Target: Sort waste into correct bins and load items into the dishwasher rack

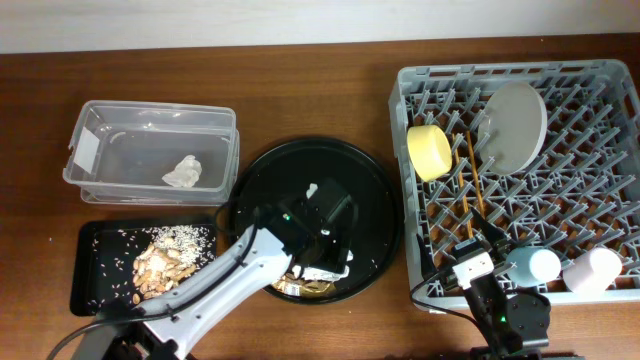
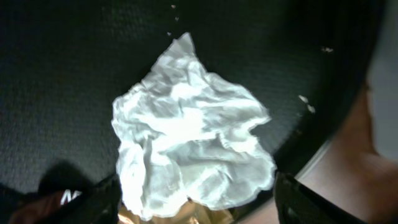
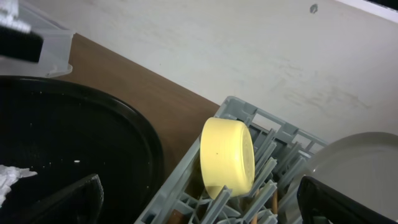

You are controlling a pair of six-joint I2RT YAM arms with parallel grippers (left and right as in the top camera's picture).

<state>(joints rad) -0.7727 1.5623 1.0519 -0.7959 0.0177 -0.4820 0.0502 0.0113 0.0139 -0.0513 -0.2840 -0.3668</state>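
Note:
In the left wrist view a crumpled white napkin [image 2: 186, 130] lies on the round black tray, with the brown-gold foil wrapper [image 2: 180, 214] under its near edge. My left gripper [image 2: 196, 205] is open, one finger on each side of the napkin. Overhead, the left gripper [image 1: 322, 250] is over the tray, the napkin [image 1: 328, 271] and foil [image 1: 300, 288] just below it. My right gripper [image 3: 205, 211] is open and empty at the rack's front left corner [image 1: 478, 262]. The yellow bowl [image 1: 430, 150], plate [image 1: 512, 125], chopsticks [image 1: 470, 180], blue cup [image 1: 535, 265] and pink cup [image 1: 592, 268] sit in the rack [image 1: 620, 190].
The clear tub [image 1: 95, 120] at the back left holds one napkin [image 1: 185, 172]. The flat black tray [image 1: 95, 275] at the front left holds food scraps [image 1: 160, 262]. The round black tray [image 1: 375, 215] lies between the bins and the rack, with a few crumbs on it.

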